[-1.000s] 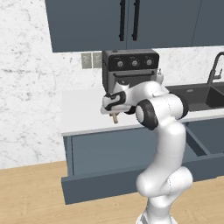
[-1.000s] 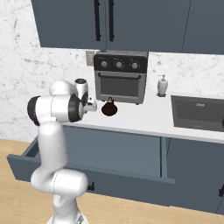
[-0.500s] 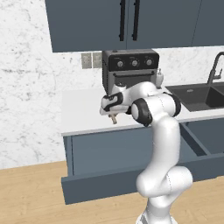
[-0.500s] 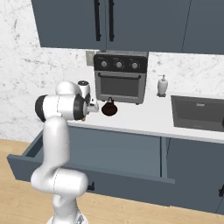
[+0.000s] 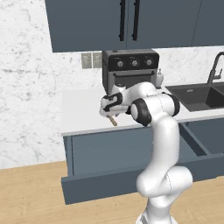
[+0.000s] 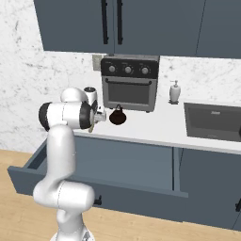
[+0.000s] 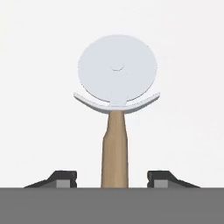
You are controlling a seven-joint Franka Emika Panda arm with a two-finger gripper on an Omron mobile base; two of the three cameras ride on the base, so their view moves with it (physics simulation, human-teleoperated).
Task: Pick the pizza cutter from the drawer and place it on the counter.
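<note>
Hovering over the near left part of the counter [image 5: 83, 109], the gripper [image 5: 109, 114] is reaching leftward from the white arm, with the pizza cutter [image 7: 116, 105] lying straight out ahead of it. Hand view: the round silver-white wheel is sitting at the far end, a curved guard is crossing just under it, and the light wooden handle is running back between the two dark fingertips [image 7: 63, 177]. The fingers are standing apart, a clear gap showing on each side of the handle, so nothing is clamped. White counter surface is lying behind the whole tool; whether the cutter is resting on it or just above it cannot be told. Left base view: the handle end is poking out below the hand, near the counter's front edge.

Below the counter, the drawer [image 6: 94, 181] is standing pulled out, its wide blue-grey front toward the near side.

To the right of the hand, a dark brown bulbous object [image 6: 117, 116] is sitting on the counter, just in front of the toaster oven [image 6: 130, 81]. Further right, a small white soap bottle [image 6: 175, 92] is standing near the wall, then the dark sink [image 6: 214, 121].
</note>
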